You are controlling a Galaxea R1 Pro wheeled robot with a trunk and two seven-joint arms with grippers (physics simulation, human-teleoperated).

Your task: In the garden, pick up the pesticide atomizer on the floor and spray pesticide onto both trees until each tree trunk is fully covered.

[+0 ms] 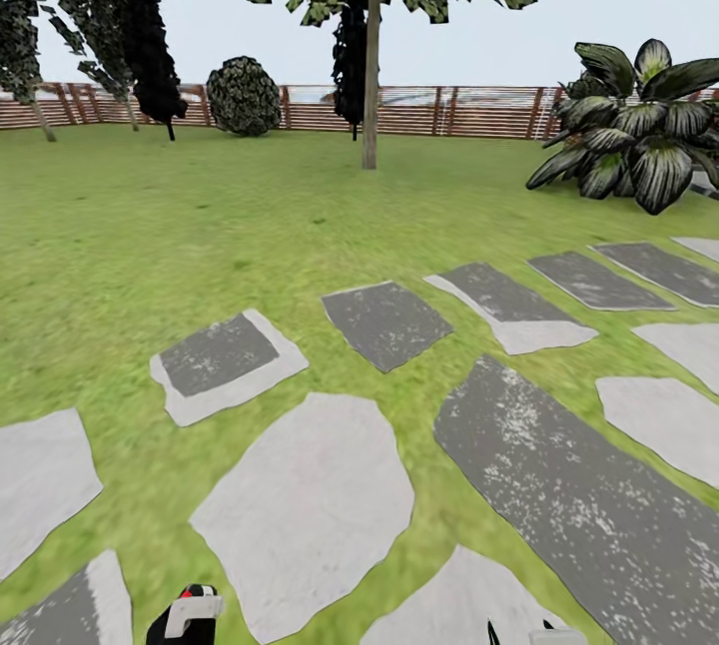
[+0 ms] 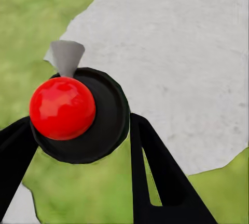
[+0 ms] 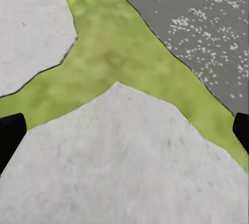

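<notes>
— Where was the pesticide atomizer (image 2: 78, 115)?

— Clamped between the left gripper's (image 1: 185, 618) fingers, red top toward the wrist camera, low at the robot's left.

— And the right gripper (image 3: 124, 130)?

— Spread wide, holding nothing, over pale paving stones (image 3: 124, 167).

— The target?

— One tree trunk (image 1: 370, 91) stood upright, well apart, ahead and slightly right across the lawn (image 1: 150, 226); the spraying arm lay on the farther side.

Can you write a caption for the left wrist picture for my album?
Left gripper holding the red-topped spray bottle above grass and a pale paving stone.
</notes>
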